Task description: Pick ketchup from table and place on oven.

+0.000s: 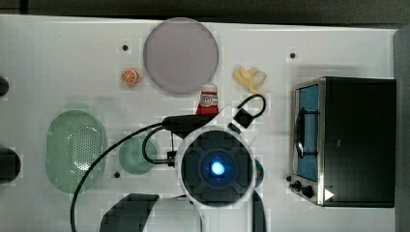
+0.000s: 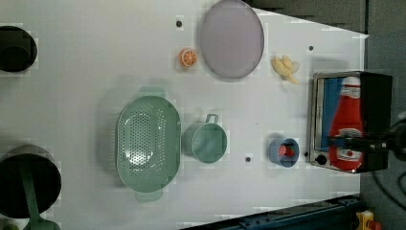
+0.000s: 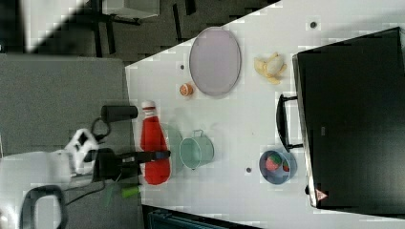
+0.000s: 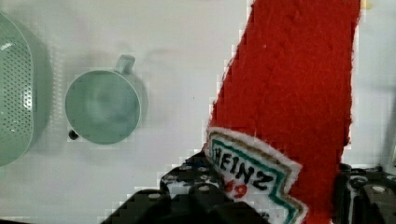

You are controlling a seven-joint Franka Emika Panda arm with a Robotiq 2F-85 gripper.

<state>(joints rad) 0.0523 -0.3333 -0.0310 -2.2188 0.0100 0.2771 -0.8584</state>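
Observation:
The ketchup (image 3: 154,143), a red bottle with a white cap, hangs clear of the white table (image 1: 58,63), and my gripper (image 3: 152,156) is shut on its lower body. In the wrist view the ketchup (image 4: 289,116) fills the space between the black fingers (image 4: 196,179). In the top view the ketchup's cap end (image 1: 209,99) pokes out from under the arm, left of the oven (image 1: 358,140). In the left view the ketchup (image 2: 347,122) and gripper (image 2: 356,143) overlap the oven (image 2: 378,91). The oven (image 3: 353,119) is black with a silver front and a handle.
A purple plate (image 1: 180,54), an orange slice (image 1: 129,76) and a banana bunch (image 1: 250,78) lie at the top view's upper part. A green colander (image 1: 75,150) and green cup (image 1: 137,154) sit at the top view's left. A blue bowl (image 2: 283,152) stands by the oven front.

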